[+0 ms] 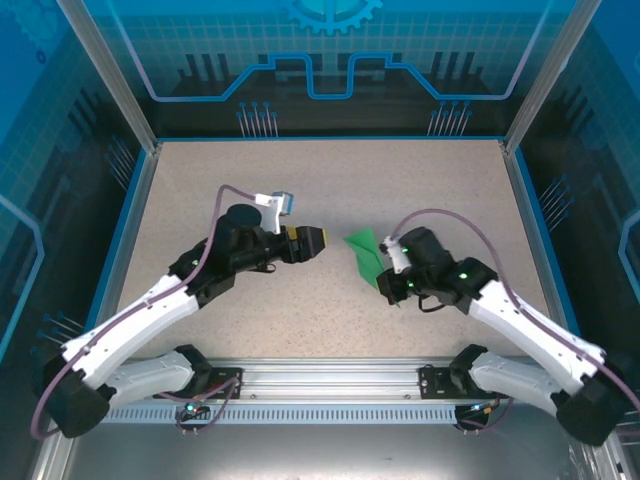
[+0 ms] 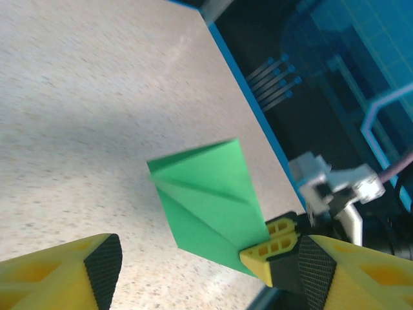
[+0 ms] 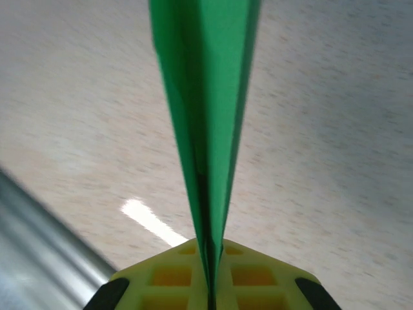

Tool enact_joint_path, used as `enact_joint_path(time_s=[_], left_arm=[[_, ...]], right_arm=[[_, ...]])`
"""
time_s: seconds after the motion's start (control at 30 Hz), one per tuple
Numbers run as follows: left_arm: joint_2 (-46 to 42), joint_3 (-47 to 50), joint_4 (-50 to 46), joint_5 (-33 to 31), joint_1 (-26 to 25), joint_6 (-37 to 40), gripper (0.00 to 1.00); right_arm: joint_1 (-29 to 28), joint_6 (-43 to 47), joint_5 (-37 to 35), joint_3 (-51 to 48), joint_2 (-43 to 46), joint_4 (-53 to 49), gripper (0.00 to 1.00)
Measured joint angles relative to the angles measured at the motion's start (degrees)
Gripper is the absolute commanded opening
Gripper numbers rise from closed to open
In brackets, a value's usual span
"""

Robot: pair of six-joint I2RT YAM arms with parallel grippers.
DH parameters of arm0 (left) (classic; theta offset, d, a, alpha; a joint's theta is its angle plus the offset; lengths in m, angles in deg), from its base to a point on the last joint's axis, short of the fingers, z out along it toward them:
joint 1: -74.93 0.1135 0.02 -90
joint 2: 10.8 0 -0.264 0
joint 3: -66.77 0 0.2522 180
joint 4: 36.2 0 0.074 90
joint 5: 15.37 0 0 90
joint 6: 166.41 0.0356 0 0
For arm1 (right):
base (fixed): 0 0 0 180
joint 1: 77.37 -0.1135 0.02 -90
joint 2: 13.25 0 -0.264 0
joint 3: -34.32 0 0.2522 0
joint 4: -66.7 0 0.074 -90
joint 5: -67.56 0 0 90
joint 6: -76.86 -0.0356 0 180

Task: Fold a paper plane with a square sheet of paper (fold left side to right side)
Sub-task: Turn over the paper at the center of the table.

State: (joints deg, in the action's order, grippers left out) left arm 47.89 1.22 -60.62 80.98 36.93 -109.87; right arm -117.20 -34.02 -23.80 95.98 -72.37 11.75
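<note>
Gripping green paper point(image 3: 203, 97): right end effector point(image 3: 210, 290), edge-on | left end effector point(image 1: 312, 241): released | left wrist: creased face

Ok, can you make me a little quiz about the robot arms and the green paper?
1. True or false: the left gripper has its jaws open and is apart from the green paper.
2. What pinches the paper? A) the left gripper B) the right gripper C) nothing
3. Fill in: the paper is not a flat square; it is ____.
Key: 1 true; 2 B; 3 folded.
</note>
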Motion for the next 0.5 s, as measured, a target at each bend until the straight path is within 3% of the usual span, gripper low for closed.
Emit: enact_joint_path(time_s=[0.3, 0.5], left_arm=[[-6.1, 1.4, -5.9, -8.1, 0.0, 1.5, 0.78], [-6.2, 2.1, -7.7, -9.6, 0.0, 2.1, 0.79]], right_arm=[[-16.9, -5.0, -37.9, 20.1, -31.9, -18.0, 0.1], [-21.0, -8.8, -50.8, 29.2, -51.2, -26.5, 0.11]])
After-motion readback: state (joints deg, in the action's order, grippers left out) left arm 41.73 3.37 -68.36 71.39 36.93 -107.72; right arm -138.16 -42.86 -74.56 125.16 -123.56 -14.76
